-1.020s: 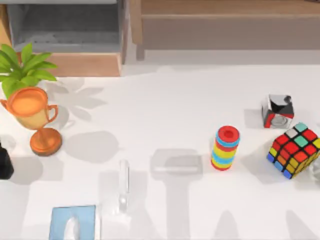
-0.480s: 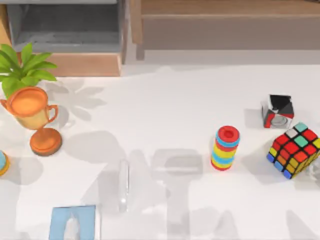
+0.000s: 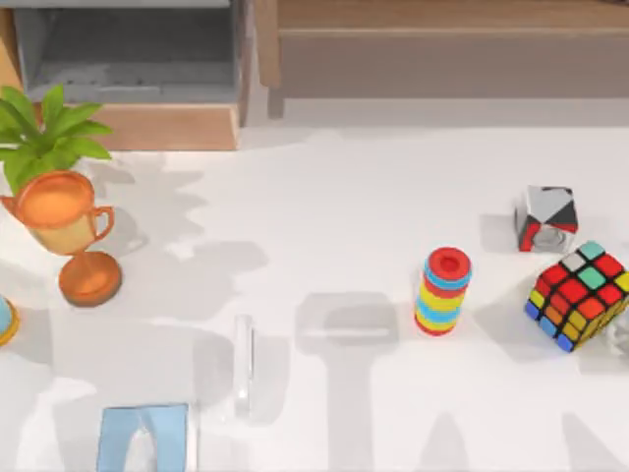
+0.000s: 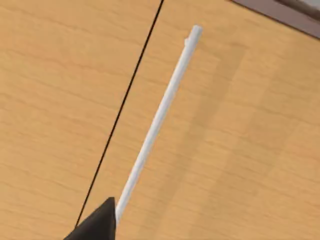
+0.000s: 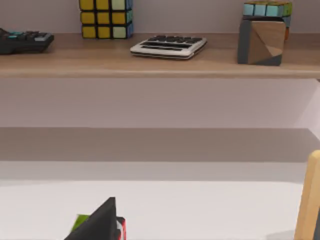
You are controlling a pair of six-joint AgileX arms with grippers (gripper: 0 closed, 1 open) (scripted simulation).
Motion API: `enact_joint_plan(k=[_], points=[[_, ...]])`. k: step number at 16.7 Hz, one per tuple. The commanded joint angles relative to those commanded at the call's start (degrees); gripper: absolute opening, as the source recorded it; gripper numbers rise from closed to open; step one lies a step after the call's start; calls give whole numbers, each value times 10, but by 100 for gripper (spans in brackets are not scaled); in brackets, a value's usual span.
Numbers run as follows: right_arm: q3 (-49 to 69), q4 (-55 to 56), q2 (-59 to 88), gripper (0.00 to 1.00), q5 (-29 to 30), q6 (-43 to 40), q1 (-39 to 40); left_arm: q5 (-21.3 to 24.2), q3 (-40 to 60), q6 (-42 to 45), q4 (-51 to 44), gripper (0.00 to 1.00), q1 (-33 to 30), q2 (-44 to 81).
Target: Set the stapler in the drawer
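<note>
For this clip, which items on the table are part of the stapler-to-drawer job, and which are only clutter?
Part of the job:
stapler, lying on the table near the front
drawer, open at the back left

Just lying about:
trophy
potted plant
tissue box
ring stack
puzzle cube
black, white and red cube
wooden unit
</note>
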Motion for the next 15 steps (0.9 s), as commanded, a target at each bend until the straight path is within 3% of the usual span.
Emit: enact_joint_plan(k=[7,15], points=[[0,0,0,100,0,0,0,52,130,183,137,100,45,265],[0,0,0,100,0,0,0,59,150,214,159,100,49,310]])
